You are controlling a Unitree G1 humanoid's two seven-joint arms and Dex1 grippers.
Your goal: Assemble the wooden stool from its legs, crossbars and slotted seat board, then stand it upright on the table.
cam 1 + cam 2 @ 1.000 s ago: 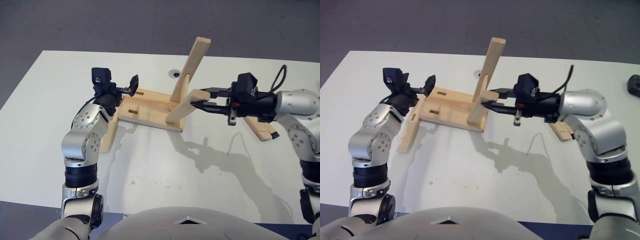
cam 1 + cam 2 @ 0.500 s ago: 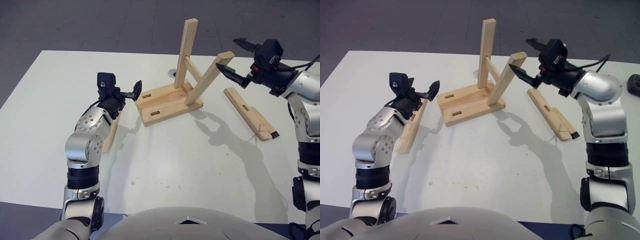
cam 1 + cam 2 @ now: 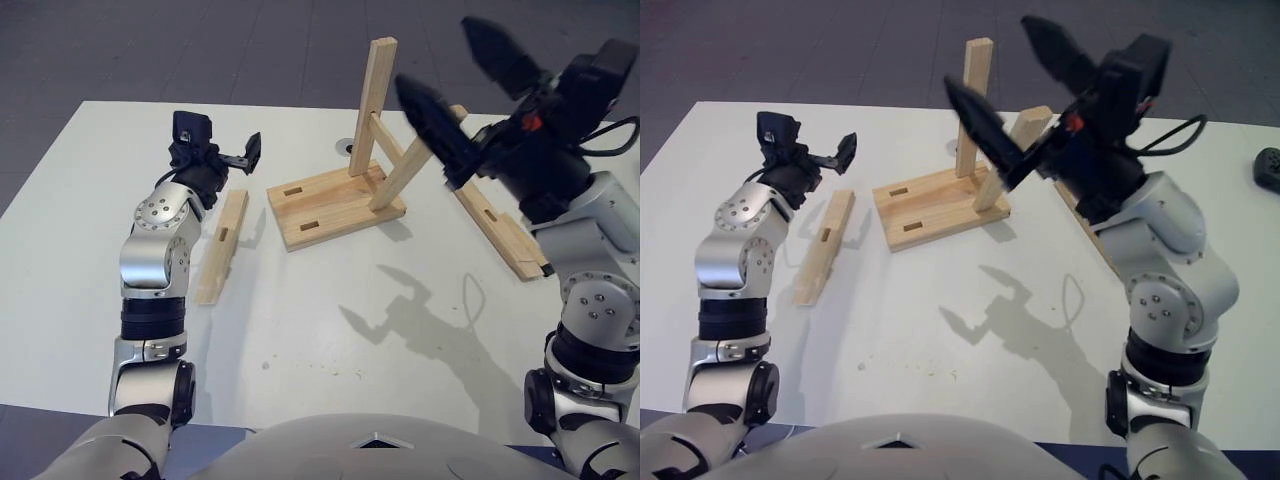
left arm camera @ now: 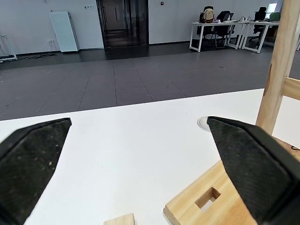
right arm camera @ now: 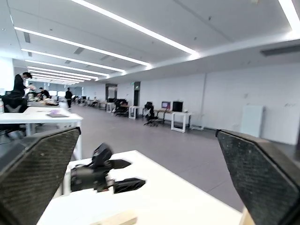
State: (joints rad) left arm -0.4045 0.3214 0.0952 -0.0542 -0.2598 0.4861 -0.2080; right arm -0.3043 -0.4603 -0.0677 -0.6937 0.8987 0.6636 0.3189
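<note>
Stool half built: upright leg stands in slotted seat board, centre frame.
Left hand and right hand both open, empty; next move likely grasps loose leg, left of centre.

Twin head cameras look forward and down over the white table, both framing the slotted seat board. The left wrist camera sits low behind the left gripper, close to the board's corner, facing across the tabletop; the raised right wrist camera faces the room, catching that gripper farther off.
</note>
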